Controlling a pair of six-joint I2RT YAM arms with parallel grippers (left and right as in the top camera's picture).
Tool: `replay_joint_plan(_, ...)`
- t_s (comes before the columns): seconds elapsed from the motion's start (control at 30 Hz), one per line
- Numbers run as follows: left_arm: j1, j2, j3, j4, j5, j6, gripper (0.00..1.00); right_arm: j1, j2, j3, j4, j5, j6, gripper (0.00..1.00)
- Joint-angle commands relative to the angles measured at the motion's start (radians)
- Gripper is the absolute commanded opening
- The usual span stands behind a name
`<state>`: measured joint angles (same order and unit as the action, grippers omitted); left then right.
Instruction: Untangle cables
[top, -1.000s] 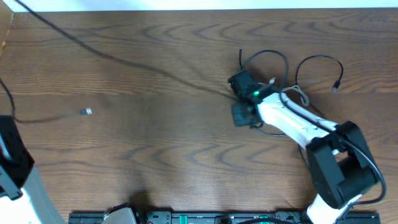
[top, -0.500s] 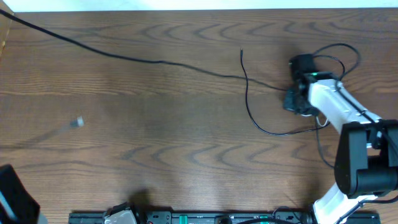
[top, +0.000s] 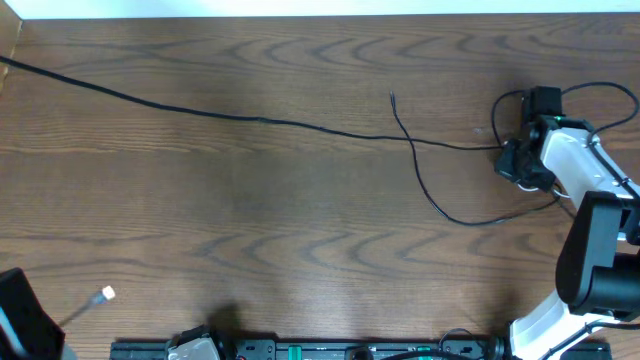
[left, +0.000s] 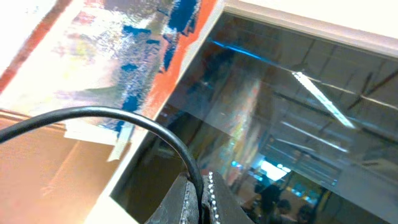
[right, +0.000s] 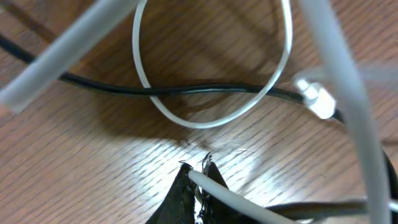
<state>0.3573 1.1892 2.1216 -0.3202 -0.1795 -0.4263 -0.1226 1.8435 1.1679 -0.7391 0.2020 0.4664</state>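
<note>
Viewing overhead: R claw (top: 512, 160) sits at far right of table (top: 250, 230). Black cable A (top: 200, 108) runs nearly straight from upper-left edge across to R claw. Black cable B (top: 425, 185) has its free end near top centre, crosses A, then curves down & right toward R arm (top: 585, 180). Small pale plug (top: 106, 294) lies lower left, w/ a thin cord trailing toward L arm (top: 20, 315).

R wrist cam: R claw (right: 200, 177) fully closed, white cable (right: 205, 122) pinched betw. the tips and leading off lower right. Ahead of the tips, white cable lies in a loop on the wood and crosses a black strand (right: 106, 86) at two spots; can't tell which is on top, nor whether the strand is A or B. White plug (right: 314, 99) sits at right side of loop, touching the strand. Blurred pale bars close to lens, not identifiable.

L wrist cam: L claw (left: 200, 194) closed tight on a black cable (left: 112, 115), which arcs up & left from the tips. Cam faces window glass & a painted board, so A or B can't be told.
</note>
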Motion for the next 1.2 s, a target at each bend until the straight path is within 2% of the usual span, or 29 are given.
replay_joint_plan(0.0, 0.003, -0.005, 0.016, 0.003, -0.052, 0.080, 0.07, -0.043, -0.018, -0.005, 0.011, 0.016, -0.004, 0.01)
replay_joint_plan(0.07, -0.013, -0.005, 0.013, -0.002, -0.071, 0.087, 0.08, -0.061, -0.018, -0.005, 0.024, -0.026, -0.032, 0.01)
replay_joint_plan(0.13, -0.037, -0.005, 0.008, -0.010, -0.076, 0.093, 0.07, -0.071, -0.018, -0.005, 0.049, -0.179, -0.167, 0.02)
replay_joint_plan(0.2, -0.063, -0.004, 0.001, -0.024, -0.076, 0.093, 0.08, -0.073, -0.018, -0.005, 0.067, -0.407, -0.328, 0.10)
replay_joint_plan(0.27, -0.089, 0.000, -0.010, -0.030, -0.076, 0.093, 0.07, -0.072, -0.018, -0.005, 0.069, -0.620, -0.438, 0.26)
replay_joint_plan(0.33, -0.120, 0.009, -0.024, -0.031, -0.076, 0.093, 0.08, -0.072, -0.022, -0.003, 0.053, -0.777, -0.473, 0.66)
replay_joint_plan(0.37, -0.130, 0.013, -0.029, -0.031, -0.076, 0.093, 0.07, -0.072, -0.029, -0.003, 0.046, -0.798, -0.470, 0.72)
replay_joint_plan(0.47, -0.165, 0.027, -0.036, -0.043, -0.076, 0.093, 0.07, -0.072, -0.089, -0.002, 0.020, -0.764, -0.425, 0.99)
replay_joint_plan(0.67, -0.196, 0.039, -0.036, -0.058, -0.075, 0.093, 0.07, -0.076, -0.298, 0.028, -0.046, -0.430, -0.262, 0.99)
replay_joint_plan(0.73, -0.197, 0.038, -0.036, -0.066, -0.075, 0.093, 0.07, -0.076, -0.352, 0.028, -0.052, -0.377, -0.236, 0.99)
replay_joint_plan(0.83, -0.197, 0.036, -0.036, -0.074, -0.075, 0.093, 0.07, -0.064, -0.402, 0.028, -0.053, -0.494, -0.291, 0.99)
replay_joint_plan(0.93, -0.197, 0.037, -0.036, -0.085, -0.066, 0.092, 0.07, -0.035, -0.410, 0.027, -0.048, -0.808, -0.447, 0.99)
replay_joint_plan(1.0, -0.197, 0.037, -0.036, -0.096, -0.032, 0.093, 0.07, 0.016, -0.398, 0.027, -0.038, -0.985, -0.490, 0.99)
replay_joint_plan(1.17, -0.198, 0.038, -0.037, -0.119, 0.072, 0.055, 0.08, 0.210, -0.360, 0.027, 0.077, -1.000, -0.429, 0.99)
